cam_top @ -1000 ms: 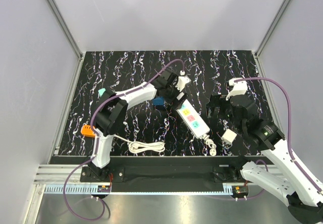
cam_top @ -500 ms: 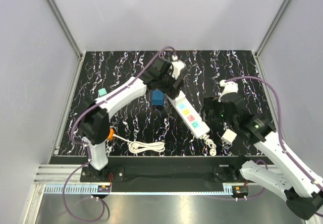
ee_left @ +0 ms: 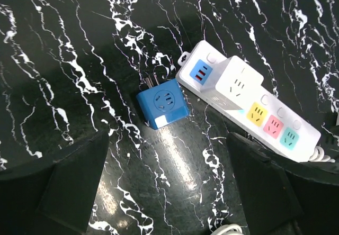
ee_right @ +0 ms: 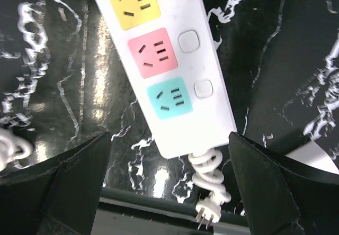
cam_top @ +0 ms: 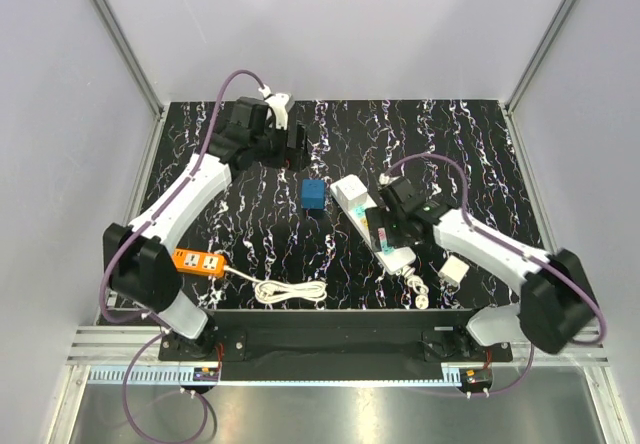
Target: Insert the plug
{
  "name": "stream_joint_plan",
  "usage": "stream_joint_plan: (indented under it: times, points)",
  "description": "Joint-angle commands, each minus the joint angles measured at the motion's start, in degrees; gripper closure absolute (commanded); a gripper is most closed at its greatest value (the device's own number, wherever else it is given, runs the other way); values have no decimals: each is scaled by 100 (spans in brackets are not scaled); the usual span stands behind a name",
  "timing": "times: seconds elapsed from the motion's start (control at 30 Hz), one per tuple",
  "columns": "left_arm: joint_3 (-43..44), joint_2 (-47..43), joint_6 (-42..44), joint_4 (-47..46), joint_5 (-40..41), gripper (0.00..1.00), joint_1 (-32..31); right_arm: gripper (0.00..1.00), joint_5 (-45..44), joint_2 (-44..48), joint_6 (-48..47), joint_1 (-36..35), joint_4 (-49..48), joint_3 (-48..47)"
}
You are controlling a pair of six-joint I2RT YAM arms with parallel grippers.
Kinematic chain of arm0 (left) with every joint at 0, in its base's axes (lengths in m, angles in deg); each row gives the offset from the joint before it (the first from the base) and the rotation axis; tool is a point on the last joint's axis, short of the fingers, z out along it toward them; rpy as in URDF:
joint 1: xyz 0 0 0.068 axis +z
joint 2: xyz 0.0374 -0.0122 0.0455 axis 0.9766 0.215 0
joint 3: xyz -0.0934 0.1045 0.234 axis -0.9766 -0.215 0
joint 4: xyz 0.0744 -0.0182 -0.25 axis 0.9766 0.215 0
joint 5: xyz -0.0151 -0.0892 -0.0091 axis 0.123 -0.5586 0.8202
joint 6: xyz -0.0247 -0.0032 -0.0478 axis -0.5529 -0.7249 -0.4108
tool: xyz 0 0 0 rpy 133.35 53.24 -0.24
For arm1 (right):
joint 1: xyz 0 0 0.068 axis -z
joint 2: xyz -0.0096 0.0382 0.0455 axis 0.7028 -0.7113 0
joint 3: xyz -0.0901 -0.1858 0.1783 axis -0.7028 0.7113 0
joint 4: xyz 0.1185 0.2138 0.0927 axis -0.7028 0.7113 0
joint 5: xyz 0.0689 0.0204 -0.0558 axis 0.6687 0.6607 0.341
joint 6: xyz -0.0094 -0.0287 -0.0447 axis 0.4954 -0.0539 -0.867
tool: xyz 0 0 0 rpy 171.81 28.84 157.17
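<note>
Hovering left gripper (ee_left: 169,192) spread above the plug (ee_left: 162,107), we straddle the power strip (ee_right: 164,60), right gripper (ee_right: 169,187) spread, likely to steady it.

No readable text — none in any view.
The strip (ee_right: 164,65) shows only plain socket faces — yellow, pink, teal — and blank white buttons; the plug (ee_left: 161,107) shows a bare blue socket face, with no legible print, brand or number.
</note>
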Motion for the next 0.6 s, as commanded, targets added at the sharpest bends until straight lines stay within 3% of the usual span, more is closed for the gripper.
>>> stream_joint_plan:
  times: [0.0,0.13,0.3,0.57]
  points:
    - [177,308,42,27,-3,2,142,2,63,-583,-381,61,-492,-283]
    - [168,702,68,-17,-222,11,134,5,-7,-1192,-689,105,-519,-477]
    - [220,958,24,-17,-188,11,134,6,142,-1403,-883,254,-809,-415]
    - [563,1521,-151,18,-301,17,125,15,318,-1948,-1137,474,-1046,-828]
